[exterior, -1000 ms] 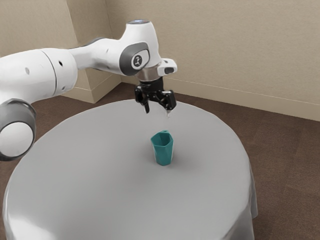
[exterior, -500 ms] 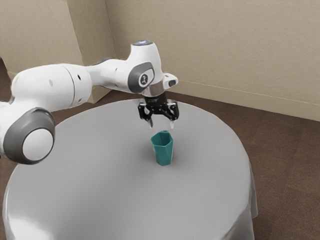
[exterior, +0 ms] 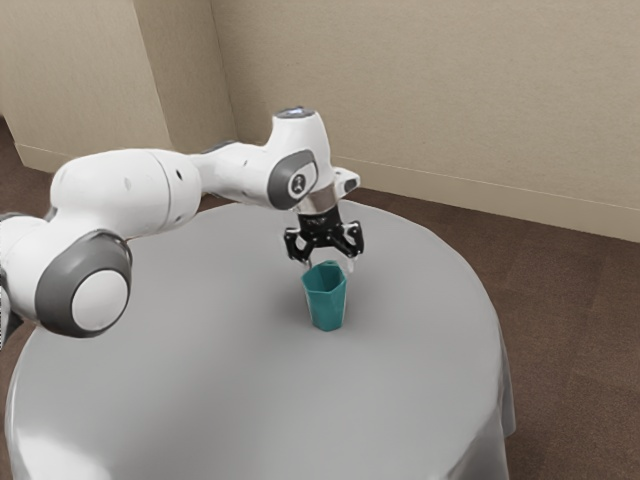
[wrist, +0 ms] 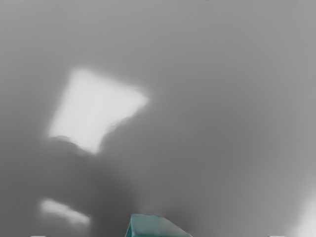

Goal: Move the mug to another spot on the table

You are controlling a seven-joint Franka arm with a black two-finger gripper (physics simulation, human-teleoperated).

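The mug (wrist: 157,228) is cut off in the wrist view, a teal corner just under the gripper (exterior: 325,258). In the exterior view it is a faceted, upright teal cup on the grey table (exterior: 200,380), directly below the pincer. The pincer's fingers stand wide apart and hold nothing, and whether their tips touch the rim is unclear.

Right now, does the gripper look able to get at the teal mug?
Probably yes: the gripper hangs open just above the rim of the mug, which stands upright on the table, and nothing sits between them.
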